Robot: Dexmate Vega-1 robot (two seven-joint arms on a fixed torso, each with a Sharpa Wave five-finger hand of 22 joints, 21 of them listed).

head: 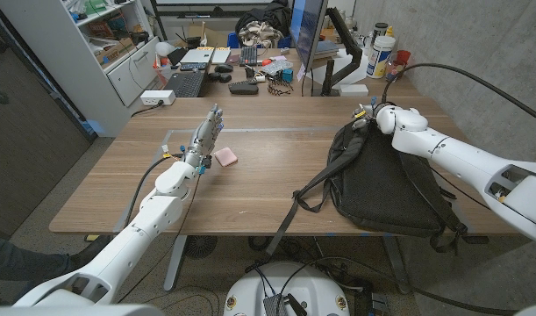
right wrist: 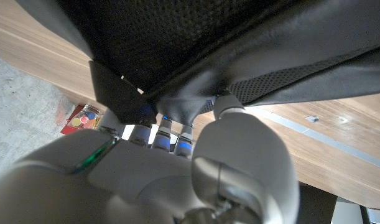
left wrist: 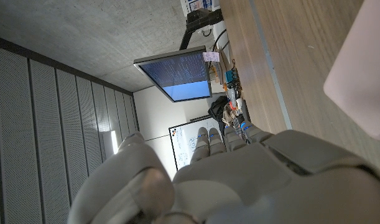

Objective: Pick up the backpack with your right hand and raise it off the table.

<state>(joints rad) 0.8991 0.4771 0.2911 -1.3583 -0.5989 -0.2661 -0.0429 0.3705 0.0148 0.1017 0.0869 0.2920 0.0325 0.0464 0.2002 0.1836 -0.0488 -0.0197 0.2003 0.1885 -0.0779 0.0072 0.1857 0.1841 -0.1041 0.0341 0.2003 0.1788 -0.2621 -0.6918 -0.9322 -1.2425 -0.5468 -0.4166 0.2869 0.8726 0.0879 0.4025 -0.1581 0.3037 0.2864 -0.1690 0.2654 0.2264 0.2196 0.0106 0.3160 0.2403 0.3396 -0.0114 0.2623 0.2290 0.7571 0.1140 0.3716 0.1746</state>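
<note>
Left robot hand (head: 210, 132): raised above the wooden worktop (head: 276, 158) on its edge, fingers extended and lying together, holding nothing. A small pink rectangular block (head: 225, 157) lies just beside it on its inner side. This robot hand is well apart from the task's thing and has no evident part in the lift.

Black fabric backpack (head: 386, 189): lies flat on the worktop toward the right, its long axis running from the near edge away toward the far side. Its top end points away from the robot; loose black straps (head: 296, 211) trail off toward the left and over the near edge.

Right robot hand (head: 370, 117): at the far, top end of the backpack, directly over it, the white forearm reaching across the bag from the right. This is plainly the nearer hand. In the right wrist view its fingers (right wrist: 162, 127) curl around a fold of black fabric at the bag's top, apparently the carry handle, with the thumb (right wrist: 226, 106) pressed against the same fold. It reads as closing on the backpack there.

Judgement: the bag's body is not yet off the worktop. The grasp is still closing, so the next move is to finish the close, then a straight upward raise; the trailing straps may drag.
</note>
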